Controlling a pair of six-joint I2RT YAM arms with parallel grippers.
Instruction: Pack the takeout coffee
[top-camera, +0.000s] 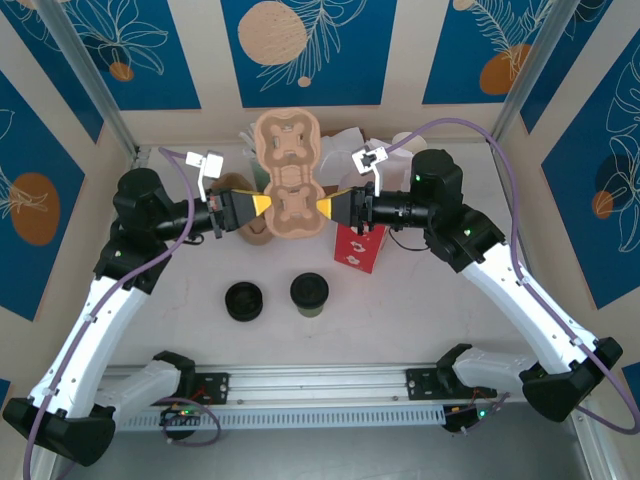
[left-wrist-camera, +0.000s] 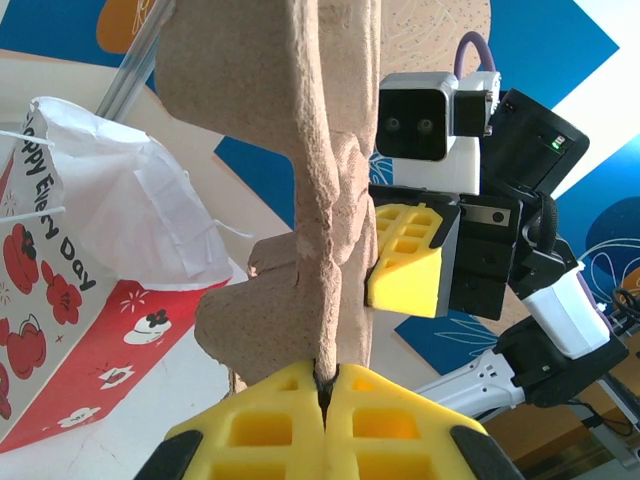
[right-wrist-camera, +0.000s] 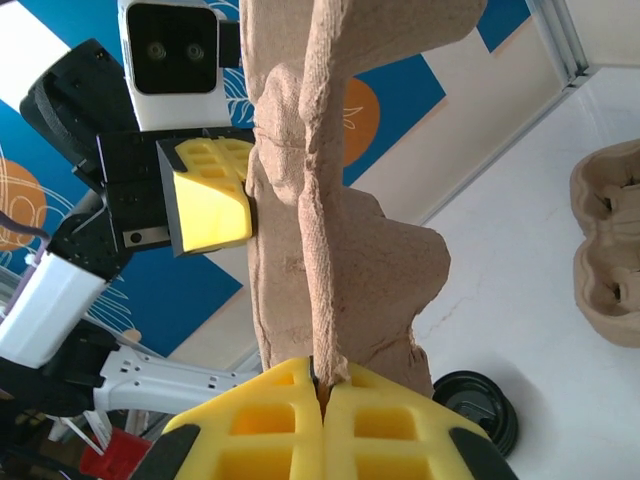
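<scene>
I have the pulp cup carrier (top-camera: 288, 175) held in the air between my two arms. My left end effector (top-camera: 262, 205) is clamped on its left edge and my right end effector (top-camera: 325, 207) on its right edge. In each wrist view my own yellow pads are pressed together with only the thin pulp rim between them. The carrier hangs broadside to the overhead camera, above the back of the surface (top-camera: 400, 320).

The takeout coffee (top-camera: 309, 293) stands upright with its lid on, near the front of the surface. It is well apart from both end effectors, with the stack of black lids (top-camera: 244, 301) just to its left. The red-and-white bag (top-camera: 358, 248) stands under my right wrist, behind and to the right of the cup.

As I judge it, the step in hand is passing this carrier in the air from my left end effector to my right one. To do that well, both arms should hold still while the left end effector opens, since any pull apart or twist between the two grips could tear the soft pulp or make a rim slip out. After that I would lower it level, wells up, onto bare surface clear of the bag and short of the cup, so nothing gets knocked over. I should let go on the left first, while it still hangs in the air, so the other grip steadies it.
</scene>
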